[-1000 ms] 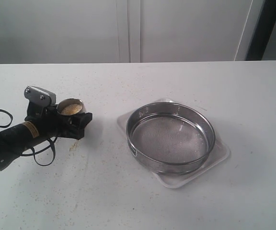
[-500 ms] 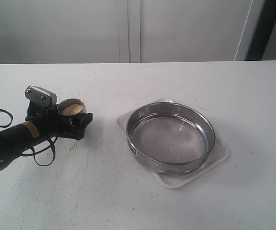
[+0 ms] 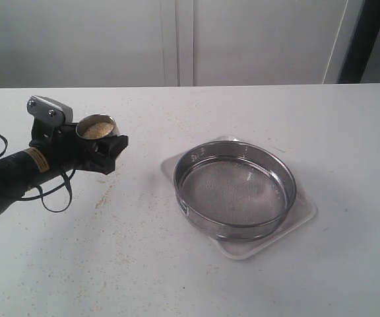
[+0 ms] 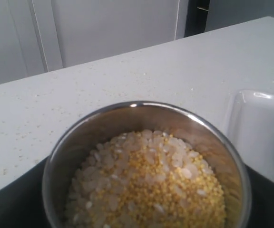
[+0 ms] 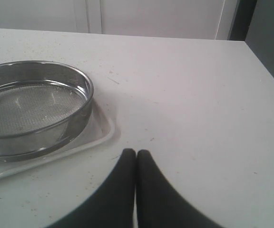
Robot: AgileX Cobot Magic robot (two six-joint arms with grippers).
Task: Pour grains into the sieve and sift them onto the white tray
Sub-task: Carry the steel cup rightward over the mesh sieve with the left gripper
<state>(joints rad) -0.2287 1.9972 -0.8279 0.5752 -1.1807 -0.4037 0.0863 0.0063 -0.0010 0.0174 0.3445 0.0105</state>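
Observation:
A small steel cup (image 3: 97, 128) is held upright above the table at the left, my left gripper (image 3: 101, 150) shut on it. It holds the grains (image 4: 144, 187), fine yellow meal mixed with paler white ones. The wide steel sieve (image 3: 235, 187) sits on the white tray (image 3: 303, 215) right of centre, well apart from the cup; its mesh looks almost bare. The tray's corner (image 4: 253, 128) shows past the cup. My right gripper (image 5: 136, 153) is shut on nothing, low over the table beside the tray (image 5: 96, 135) and sieve (image 5: 37, 107); the exterior view does not show it.
Scattered grains (image 3: 101, 196) lie on the white table below the cup. White wall panels stand behind the table's far edge (image 3: 190, 86). A dark post (image 3: 365, 39) is at the back right.
My left gripper has lifted the cup up off the table and a little back; the arm has straightened. The sieve and tray have not moved.

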